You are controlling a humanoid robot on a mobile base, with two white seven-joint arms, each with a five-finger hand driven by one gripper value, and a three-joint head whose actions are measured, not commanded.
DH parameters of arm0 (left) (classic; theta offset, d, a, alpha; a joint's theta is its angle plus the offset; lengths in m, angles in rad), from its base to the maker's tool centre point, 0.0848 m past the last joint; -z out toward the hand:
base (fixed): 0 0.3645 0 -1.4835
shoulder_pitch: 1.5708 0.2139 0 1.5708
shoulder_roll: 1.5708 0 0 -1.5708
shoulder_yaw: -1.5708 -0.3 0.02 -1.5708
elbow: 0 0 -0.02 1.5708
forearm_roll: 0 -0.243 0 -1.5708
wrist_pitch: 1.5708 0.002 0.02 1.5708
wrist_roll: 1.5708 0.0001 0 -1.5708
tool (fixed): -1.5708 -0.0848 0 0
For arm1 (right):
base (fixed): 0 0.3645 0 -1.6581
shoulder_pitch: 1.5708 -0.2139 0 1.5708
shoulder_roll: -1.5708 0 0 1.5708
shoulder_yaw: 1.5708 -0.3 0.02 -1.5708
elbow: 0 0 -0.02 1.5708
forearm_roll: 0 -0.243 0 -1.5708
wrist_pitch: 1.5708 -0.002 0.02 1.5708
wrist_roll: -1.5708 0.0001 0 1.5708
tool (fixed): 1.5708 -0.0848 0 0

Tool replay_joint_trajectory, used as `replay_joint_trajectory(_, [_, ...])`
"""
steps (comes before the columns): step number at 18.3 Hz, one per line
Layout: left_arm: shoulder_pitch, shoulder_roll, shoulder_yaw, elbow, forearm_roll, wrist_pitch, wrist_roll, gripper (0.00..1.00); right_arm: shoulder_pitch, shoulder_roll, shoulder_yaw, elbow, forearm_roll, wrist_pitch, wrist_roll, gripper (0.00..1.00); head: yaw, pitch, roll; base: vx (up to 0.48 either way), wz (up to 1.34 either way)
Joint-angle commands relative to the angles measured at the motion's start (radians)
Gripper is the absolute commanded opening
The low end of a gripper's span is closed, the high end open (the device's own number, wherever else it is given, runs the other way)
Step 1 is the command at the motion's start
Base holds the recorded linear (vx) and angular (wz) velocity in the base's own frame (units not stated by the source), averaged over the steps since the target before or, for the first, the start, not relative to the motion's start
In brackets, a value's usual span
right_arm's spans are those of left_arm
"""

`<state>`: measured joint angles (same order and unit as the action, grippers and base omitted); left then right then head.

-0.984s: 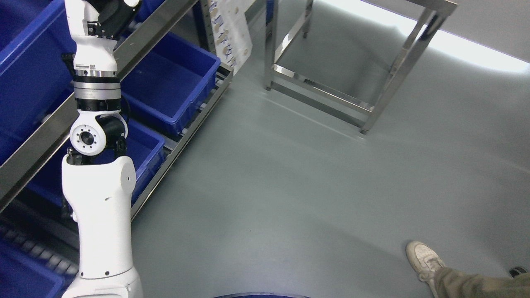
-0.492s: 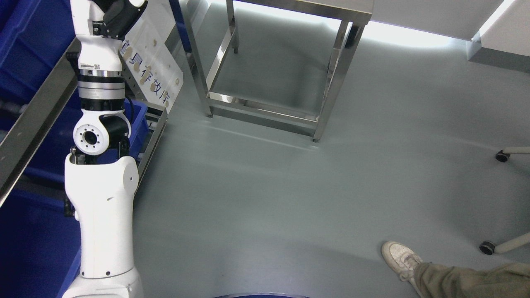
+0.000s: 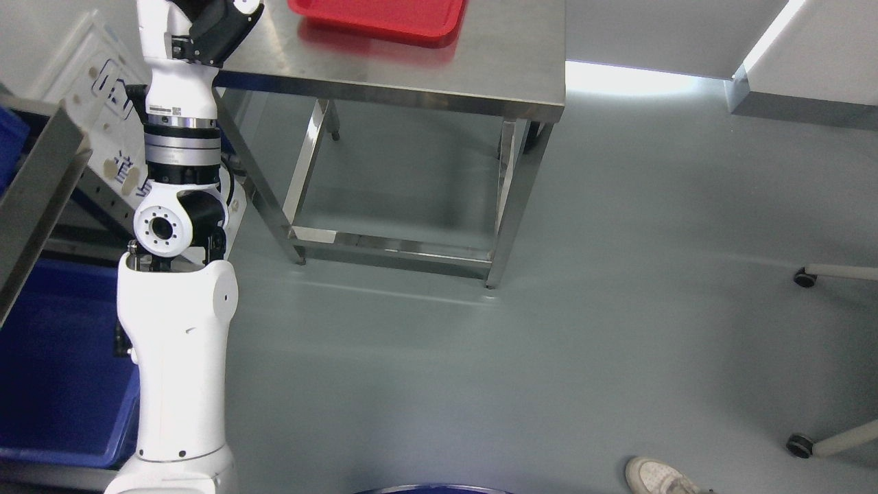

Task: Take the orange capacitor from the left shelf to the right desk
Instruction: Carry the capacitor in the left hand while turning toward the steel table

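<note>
We see a stainless steel worktop (image 3: 439, 68) at the top middle, standing on four shiny legs joined by a low frame. A red tray (image 3: 381, 17) lies on it near the far edge, partly cut by the top of the picture. The floor (image 3: 549, 343) is smooth grey-green and reflects a bright strip of light beyond the worktop. At the left, a metal shelf rail (image 3: 34, 199) slants across, with a blue bin (image 3: 55, 370) below it and a white printed sign (image 3: 103, 103) behind our left arm (image 3: 178, 343). That arm rises from the bottom left, straight up to the top edge, where the left hand (image 3: 212, 24) sits at the near left corner of the worktop. Only its dark base shows, so we cannot tell how the fingers stand, nor can we see the orange capacitor. At the right edge are two caster wheels (image 3: 802, 278) on pale legs. A white shoe (image 3: 662, 477) of a person shows at the bottom.
</note>
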<state>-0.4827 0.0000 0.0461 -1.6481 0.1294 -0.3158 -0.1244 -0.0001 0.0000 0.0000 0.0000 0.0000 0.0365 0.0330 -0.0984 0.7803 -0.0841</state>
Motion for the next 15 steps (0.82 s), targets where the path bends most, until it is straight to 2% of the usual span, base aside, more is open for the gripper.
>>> replay_joint_trajectory(1, [0.000,0.017,-0.086,0.001,-0.001,0.001,0.005,0.02,0.014,-0.017,-0.011,-0.034,0.000,0.002,-0.001,1.00,0.0000,0.000,0.000,0.422,-0.22])
replay_joint_trajectory(8, [-0.023,0.017,-0.095,0.017,-0.001,0.038,0.009,0.03,0.014,-0.017,-0.011,-0.034,0.000,0.000,-0.001,1.00,0.0000,0.000,0.000,0.406,-0.15])
replay_joint_trajectory(12, [-0.086,0.017,-0.121,0.027,-0.001,0.122,0.008,0.03,0.014,-0.017,-0.011,-0.034,0.000,0.000,-0.001,1.00,0.0000,0.000,0.000,0.299,-0.11])
replay_joint_trajectory(15, [-0.085,0.017,-0.170,0.077,-0.004,0.182,0.011,0.03,0.014,-0.017,-0.011,-0.034,0.000,0.000,-0.001,1.00,0.0000,0.000,0.000,0.216,-0.03])
